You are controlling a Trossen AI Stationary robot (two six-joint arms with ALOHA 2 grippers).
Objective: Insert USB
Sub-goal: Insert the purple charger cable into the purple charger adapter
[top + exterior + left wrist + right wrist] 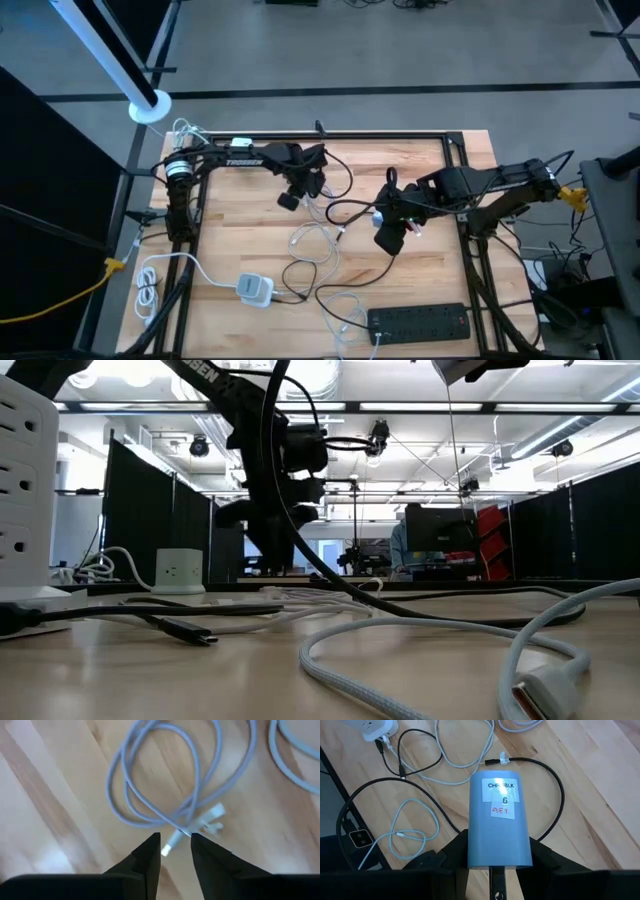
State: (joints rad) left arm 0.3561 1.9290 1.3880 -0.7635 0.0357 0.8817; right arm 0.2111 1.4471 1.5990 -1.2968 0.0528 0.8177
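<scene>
My right gripper hovers over the middle of the table, shut on a blue-grey charger block labelled "CHRG BLK 6". A black cable lies on the table beyond the block's far end. My left gripper hangs above the table at the back centre with its fingers a little open. Below it, a coiled white USB cable lies on the wood, and its plug shows in the gap between the fingertips. I cannot tell whether the fingers touch the plug. My right gripper pinches the charger block between its two fingers, on the two long side faces near the end closest to the wrist. The fingers run along the block, slanting down from the table's right. The block is lifted clear of the table, label side toward the camera.
A white charger with cables sits near the front left. A black power strip lies along the front edge. More white cable loops lie mid-table, and another coil lies at the left edge. Black cables cross the centre.
</scene>
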